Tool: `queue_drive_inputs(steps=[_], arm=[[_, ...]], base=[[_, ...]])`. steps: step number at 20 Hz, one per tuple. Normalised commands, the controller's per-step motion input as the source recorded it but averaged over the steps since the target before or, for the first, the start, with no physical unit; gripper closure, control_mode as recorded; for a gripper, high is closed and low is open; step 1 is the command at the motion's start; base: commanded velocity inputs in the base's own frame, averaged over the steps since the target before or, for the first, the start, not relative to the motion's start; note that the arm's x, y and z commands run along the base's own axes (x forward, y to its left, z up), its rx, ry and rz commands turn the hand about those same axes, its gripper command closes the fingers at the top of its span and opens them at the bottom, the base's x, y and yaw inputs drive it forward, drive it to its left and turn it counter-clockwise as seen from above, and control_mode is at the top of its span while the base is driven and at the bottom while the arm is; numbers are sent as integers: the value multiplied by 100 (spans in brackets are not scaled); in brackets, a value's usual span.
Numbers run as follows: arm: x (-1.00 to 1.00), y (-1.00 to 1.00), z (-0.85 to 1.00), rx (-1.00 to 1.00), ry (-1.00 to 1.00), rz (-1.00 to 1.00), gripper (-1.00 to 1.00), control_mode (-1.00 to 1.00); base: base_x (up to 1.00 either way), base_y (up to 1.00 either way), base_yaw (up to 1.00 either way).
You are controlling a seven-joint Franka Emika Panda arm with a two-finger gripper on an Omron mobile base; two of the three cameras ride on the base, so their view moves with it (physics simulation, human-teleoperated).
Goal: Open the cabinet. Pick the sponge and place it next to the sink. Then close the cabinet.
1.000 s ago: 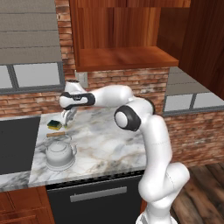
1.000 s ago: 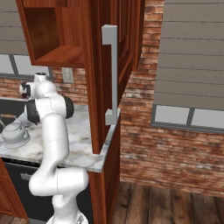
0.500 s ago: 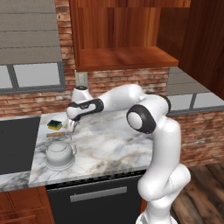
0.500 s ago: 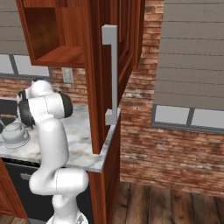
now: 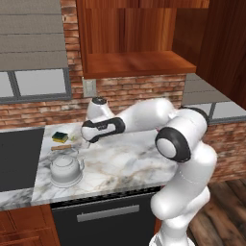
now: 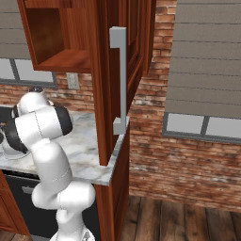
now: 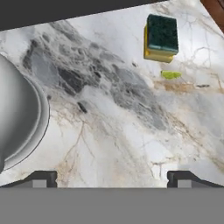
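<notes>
Sponge, yellow with dark green top, flat on marble beside the black sink. Reddish-brown cabinet open, door swung wide, silver bar handle upright.

The sponge lies flat on the marble tabletop, near the back wall and just beside the dark sink. In front of the sponge stands a grey kettle. Above the sponge, the cabinet stands open.
</notes>
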Motion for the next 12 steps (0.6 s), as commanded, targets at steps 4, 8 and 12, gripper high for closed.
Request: queue_drive_inputs(steps=[4, 8, 12], arm=[[-40, -65, 61, 0, -3, 0, -100, -100], [-47, -70, 71, 0, 0, 0, -100, -100], [-72, -67, 70, 0, 4, 0, -100, -100]], base=[[0, 0, 0], [0, 0, 0], [0, 0, 0]])
